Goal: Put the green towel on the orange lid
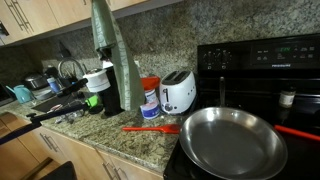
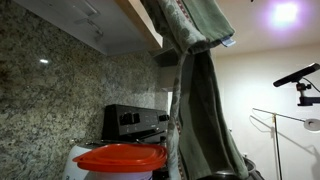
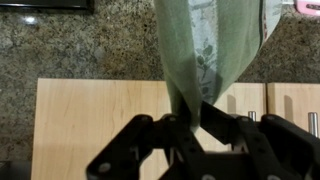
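Observation:
The green towel [image 1: 104, 35] hangs long and limp from above, over the counter just left of the container with the orange lid [image 1: 150, 82]. In an exterior view the towel [image 2: 203, 100] hangs right beside the orange lid [image 2: 120, 157], which lies below and to its left. In the wrist view my gripper [image 3: 190, 115] is shut on an end of the towel [image 3: 205, 45], which drapes away from the jaws. The gripper itself is out of frame in both exterior views.
A white toaster [image 1: 178, 92] stands right of the lidded container. A red spatula [image 1: 150, 128] lies on the granite counter [image 1: 120, 140]. A large steel pan [image 1: 232, 142] sits on the black stove [image 1: 260, 60]. A black coffee machine [image 1: 108, 90] and a sink [image 1: 40, 95] are to the left.

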You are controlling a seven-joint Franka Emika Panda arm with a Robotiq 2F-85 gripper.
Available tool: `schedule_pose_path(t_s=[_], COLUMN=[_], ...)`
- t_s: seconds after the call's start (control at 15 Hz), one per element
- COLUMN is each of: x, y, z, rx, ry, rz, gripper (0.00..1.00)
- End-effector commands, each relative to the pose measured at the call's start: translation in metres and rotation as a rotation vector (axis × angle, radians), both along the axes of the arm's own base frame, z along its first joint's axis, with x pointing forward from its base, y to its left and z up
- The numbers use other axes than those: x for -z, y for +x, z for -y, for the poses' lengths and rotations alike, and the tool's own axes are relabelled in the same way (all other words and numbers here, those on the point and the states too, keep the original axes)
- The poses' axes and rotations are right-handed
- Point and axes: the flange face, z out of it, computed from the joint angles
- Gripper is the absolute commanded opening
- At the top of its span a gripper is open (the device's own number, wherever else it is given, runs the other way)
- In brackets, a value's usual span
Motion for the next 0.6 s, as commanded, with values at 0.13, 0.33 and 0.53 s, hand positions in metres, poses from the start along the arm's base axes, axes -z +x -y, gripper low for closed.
schedule_pose_path(t_s=[0.13,0.33,0.53], x=[-0.033,-0.037,-0.030], y=[-0.007,-0.009,-0.009], z=[0.001,-0.007,-0.019], rx=[0.015,0.005,-0.026], ry=[0.055,0.086,0.126], rz=[0.078,0.111,0.118], gripper=[0.03,0.03,0.03])
